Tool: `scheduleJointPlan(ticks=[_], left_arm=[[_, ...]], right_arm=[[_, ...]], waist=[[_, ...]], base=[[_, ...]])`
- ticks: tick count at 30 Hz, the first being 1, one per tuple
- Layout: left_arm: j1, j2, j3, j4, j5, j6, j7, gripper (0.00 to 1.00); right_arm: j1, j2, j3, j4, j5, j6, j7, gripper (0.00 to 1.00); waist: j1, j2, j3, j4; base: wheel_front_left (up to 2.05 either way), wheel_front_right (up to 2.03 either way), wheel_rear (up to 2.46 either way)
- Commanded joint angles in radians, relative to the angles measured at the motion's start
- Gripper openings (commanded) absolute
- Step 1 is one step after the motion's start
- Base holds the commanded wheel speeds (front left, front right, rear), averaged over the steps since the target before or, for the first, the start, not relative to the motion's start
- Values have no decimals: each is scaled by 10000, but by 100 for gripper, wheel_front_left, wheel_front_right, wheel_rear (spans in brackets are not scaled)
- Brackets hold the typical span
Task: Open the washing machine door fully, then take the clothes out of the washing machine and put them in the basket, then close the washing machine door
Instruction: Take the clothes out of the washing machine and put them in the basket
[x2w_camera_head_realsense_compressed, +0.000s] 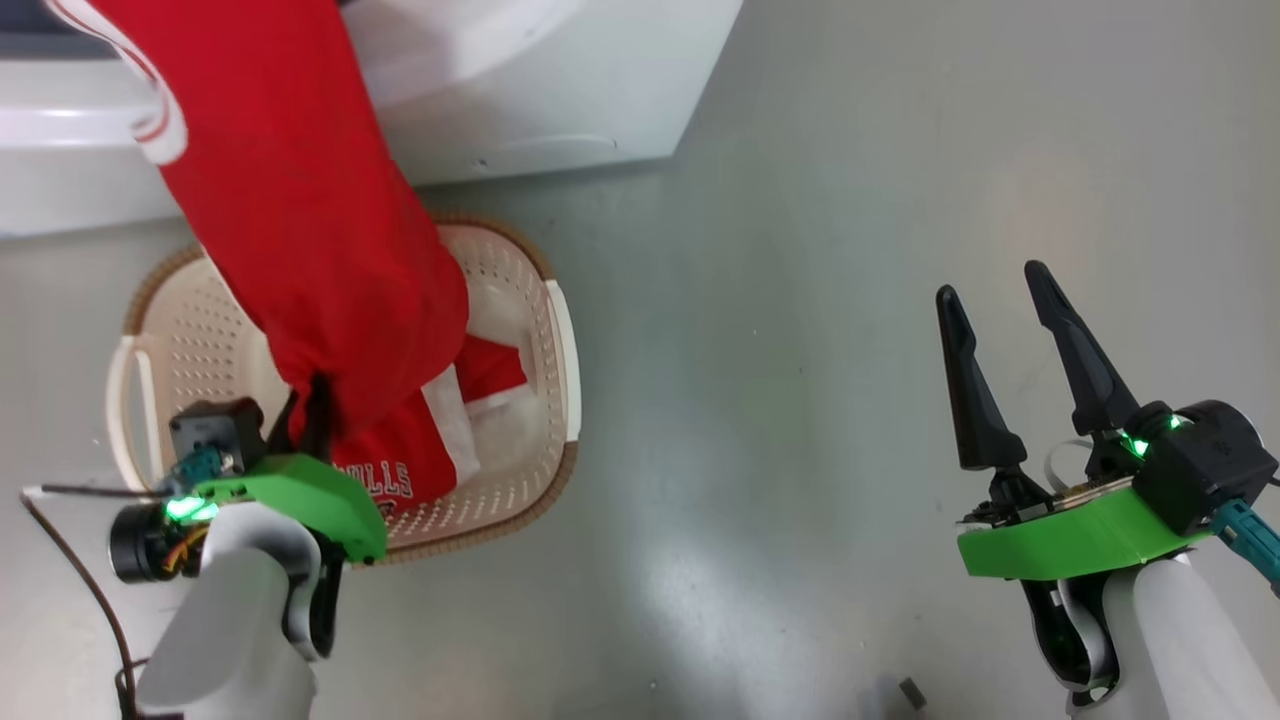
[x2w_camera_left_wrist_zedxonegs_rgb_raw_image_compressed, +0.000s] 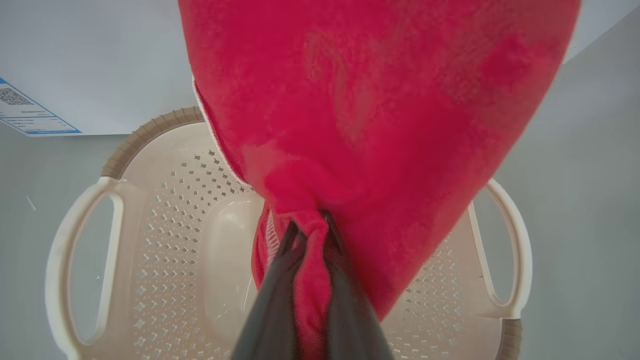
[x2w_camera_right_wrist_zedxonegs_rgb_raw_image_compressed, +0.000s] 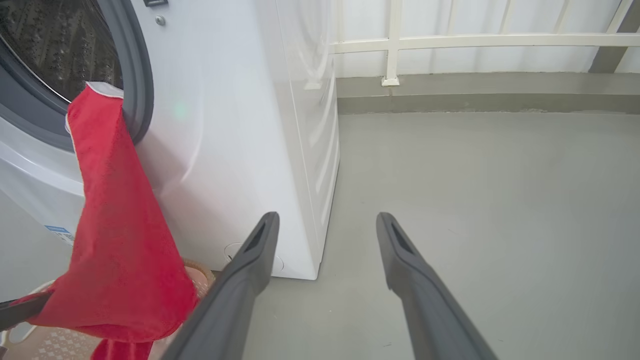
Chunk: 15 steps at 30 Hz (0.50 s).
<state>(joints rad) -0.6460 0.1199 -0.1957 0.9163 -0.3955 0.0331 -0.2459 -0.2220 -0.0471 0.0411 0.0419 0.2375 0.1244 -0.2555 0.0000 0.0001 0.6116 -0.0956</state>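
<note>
In the head view, the left gripper (x2w_camera_head_realsense_compressed: 312, 405) was clamped on the lower end of a red jersey (x2w_camera_head_realsense_compressed: 300, 220), just above the basket (x2w_camera_head_realsense_compressed: 548, 310) on the left. The cloth stretched from there up to the far washer (x2w_camera_head_realsense_compressed: 560, 100) and hid the far middle of the basket. A second jersey (x2w_camera_head_realsense_compressed: 400, 470), its lettering showing, lay in the basket under the held one. A thin cable (x2w_camera_head_realsense_compressed: 75, 560) trailed at the near left. Well to the right, over bare grey floor (x2w_camera_head_realsense_compressed: 780, 400), the right gripper (x2w_camera_head_realsense_compressed: 990, 282) held nothing, fingers apart.

In the left wrist view, the fingers (x2w_camera_left_wrist_zedxonegs_rgb_raw_image_compressed: 272, 305) pinched a twisted fold of the jersey (x2w_camera_left_wrist_zedxonegs_rgb_raw_image_compressed: 380, 125), which blocked most of the basket (x2w_camera_left_wrist_zedxonegs_rgb_raw_image_compressed: 165, 225). A blue-edged label (x2w_camera_left_wrist_zedxonegs_rgb_raw_image_compressed: 30, 117) sat on the washer (x2w_camera_left_wrist_zedxonegs_rgb_raw_image_compressed: 100, 50) at far left.

In the right wrist view, the right gripper (x2w_camera_right_wrist_zedxonegs_rgb_raw_image_compressed: 327, 217) stood wide open above the floor (x2w_camera_right_wrist_zedxonegs_rgb_raw_image_compressed: 500, 200). The jersey (x2w_camera_right_wrist_zedxonegs_rgb_raw_image_compressed: 115, 225) hung over the grey ring (x2w_camera_right_wrist_zedxonegs_rgb_raw_image_compressed: 137, 75) below the drum (x2w_camera_right_wrist_zedxonegs_rgb_raw_image_compressed: 60, 40), down the washer (x2w_camera_right_wrist_zedxonegs_rgb_raw_image_compressed: 225, 125) front to the basket (x2w_camera_right_wrist_zedxonegs_rgb_raw_image_compressed: 201, 272) rim. A white railing (x2w_camera_right_wrist_zedxonegs_rgb_raw_image_compressed: 475, 41) ran along the far wall.
</note>
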Motion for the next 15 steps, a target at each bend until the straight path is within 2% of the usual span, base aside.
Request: scheduleJointPlan(ticks=[1, 6, 15], left_arm=[[-47, 273, 256, -4, 67, -66, -124, 0], [-591, 259, 311, 703, 224, -89, -152, 0], [-817, 223, 678, 1070, 487, -27, -157, 0]], right_arm=[[-12, -31, 217, -257, -81, 63, -63, 100], [-170, -31, 243, -305, -110, 63, -63, 100], [-392, -31, 289, -299, -131, 63, -63, 100]], waist=[[0, -1, 332, -91], [0, -1, 752, -127], [0, -1, 1059, -160]], base=[[0, 0, 0], [0, 0, 0], [0, 0, 0]])
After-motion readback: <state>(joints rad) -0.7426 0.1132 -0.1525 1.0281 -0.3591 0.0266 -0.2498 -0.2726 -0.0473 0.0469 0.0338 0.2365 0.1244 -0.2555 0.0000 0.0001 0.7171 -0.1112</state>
